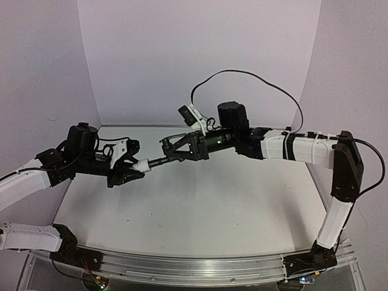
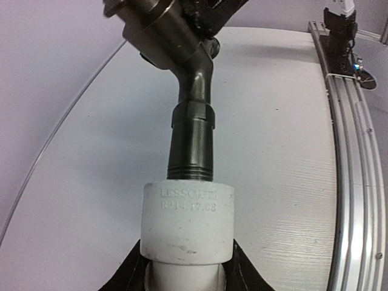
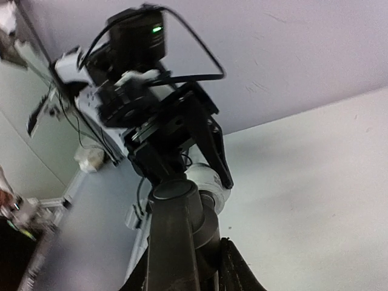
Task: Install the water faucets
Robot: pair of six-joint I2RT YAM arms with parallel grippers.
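Turning the tap (image 2: 191, 134) while it leans off the fitting (image 2: 188, 217) would, I judge, cross the threads and jam the joint. Both parts hang in mid-air between two arms, so any small misalignment between the arms goes straight into that joint. In the left wrist view a band of thread shows just above the fitting's mouth, so the tap is entered but not fully seated. Little thread seems to be engaged, and a sideways pull could pop it out again. The fitting is smooth and round, so torque from the tap may spin it in its grip instead of tightening the joint. The tap's bent body gives an off-centre hold, and it could slip or twist under load. Anything let go would drop to the table (image 1: 212, 212) well below.

The left pincer (image 1: 136, 168) is closed on the fitting. Its two black fingers press the white cylinder's lower sides, narrowly parted by its width. The right pincer (image 1: 174, 151) is clamped on the tap's upper body, with the threaded end pointing away toward the left arm. In the right wrist view its fingers flank the dark body closely. Neither pincer touches the other or the table.
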